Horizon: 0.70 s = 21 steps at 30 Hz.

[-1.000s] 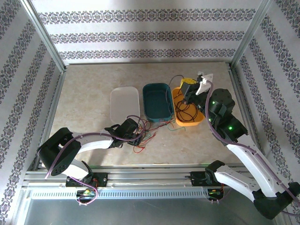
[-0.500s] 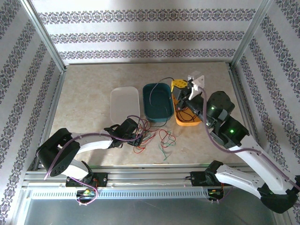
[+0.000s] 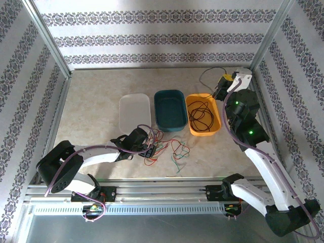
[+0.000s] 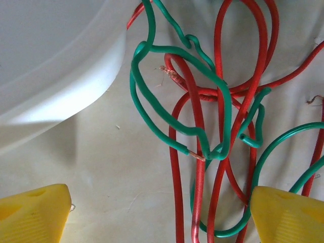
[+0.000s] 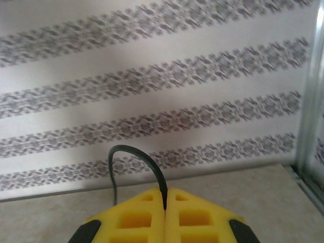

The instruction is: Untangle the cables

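Red and green cables (image 3: 169, 148) lie tangled on the table in front of the trays. My left gripper (image 3: 148, 150) rests low at their left end. In the left wrist view its yellow fingers (image 4: 31, 215) stand wide apart, open (image 4: 159, 215), with red strands (image 4: 198, 167) and a green strand (image 4: 152, 109) on the table between them, none of them gripped. My right gripper (image 3: 224, 79) is up at the back right corner, shut (image 5: 165, 202) on a thin black cable (image 5: 132, 152) that arcs out of the pads. More black cables (image 3: 201, 115) lie coiled in the orange tray (image 3: 216, 130).
A white tray (image 3: 134, 112), a teal tray (image 3: 169, 110) and the orange tray stand in a row mid-table. The white tray's rim (image 4: 61, 76) is close to my left fingers. Aluminium frame posts and patterned walls enclose the table.
My right gripper has swung from over the orange tray to the back right corner, pulling a black cable with it. The red and green strands shifted toward the front of the table. The left arm barely moved.
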Motion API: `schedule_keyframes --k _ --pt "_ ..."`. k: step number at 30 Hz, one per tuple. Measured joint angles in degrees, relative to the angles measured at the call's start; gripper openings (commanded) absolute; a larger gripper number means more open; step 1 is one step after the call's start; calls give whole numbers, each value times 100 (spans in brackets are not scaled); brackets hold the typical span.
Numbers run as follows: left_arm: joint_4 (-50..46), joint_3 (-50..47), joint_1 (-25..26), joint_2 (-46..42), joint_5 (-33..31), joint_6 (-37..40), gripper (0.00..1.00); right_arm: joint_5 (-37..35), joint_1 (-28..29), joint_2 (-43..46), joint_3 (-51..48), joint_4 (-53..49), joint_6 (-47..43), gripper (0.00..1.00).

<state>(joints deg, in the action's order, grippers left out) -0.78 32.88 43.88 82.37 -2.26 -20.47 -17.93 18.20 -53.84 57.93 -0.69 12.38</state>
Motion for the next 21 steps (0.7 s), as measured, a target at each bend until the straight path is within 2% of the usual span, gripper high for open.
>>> schedule_keyframes --k 5,11,15,18,21 --pt "0 0 0 52 48 20 92 315 -514 -501 -474 -114 389 0" --pt "2 0 0 52 61 39 92 673 -525 -640 -1307 -525 664 0" --pt "2 0 0 52 61 68 92 772 -522 -483 -1421 -669 721 0" --pt "2 2 0 74 63 92 92 669 -522 -304 -1416 -660 695 0" --pt "7 13 0 105 74 103 92 199 -525 -111 -1316 -658 553 0"
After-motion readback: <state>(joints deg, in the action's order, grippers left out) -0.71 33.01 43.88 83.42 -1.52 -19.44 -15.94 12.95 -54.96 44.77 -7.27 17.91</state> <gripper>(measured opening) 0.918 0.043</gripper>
